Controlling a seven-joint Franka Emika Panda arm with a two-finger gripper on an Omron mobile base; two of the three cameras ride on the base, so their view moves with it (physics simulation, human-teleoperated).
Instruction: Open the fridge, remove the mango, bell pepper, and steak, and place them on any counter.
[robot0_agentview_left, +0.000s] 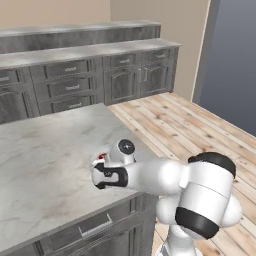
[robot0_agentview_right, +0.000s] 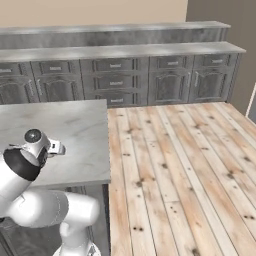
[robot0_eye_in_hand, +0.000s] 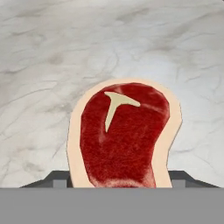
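Floor: pale wood planks, running off the right side of the island toward the far wall.

Wall cabinets: long run of dark grey doors and drawers in two tiers with grey tops, well apart from the island, across the plank floor.

Worktop: wide light grey marble-patterned island top. We see dark grey drawer fronts under its near edge, one with a pale bar handle. The bare marble spreads out toward the far and left edges.

Arm: white with dark joints, reaching in low over the worktop's near right corner. In the right base view the wrist hangs above the marble close to the right edge.

Pincer: at the end of the wrist, just above the worktop surface near the near right corner. A little red shows at its tip in the left base view. In the hand view the two dark finger tips stand on either side of the steak, one at each flank of its lower end; we cannot tell whether they press it or stand just clear of it.

Steak: flat red slab with a pale rim and a pale T-shaped mark. It sits between the finger tips over the marble; whether it rests on the surface we cannot tell.
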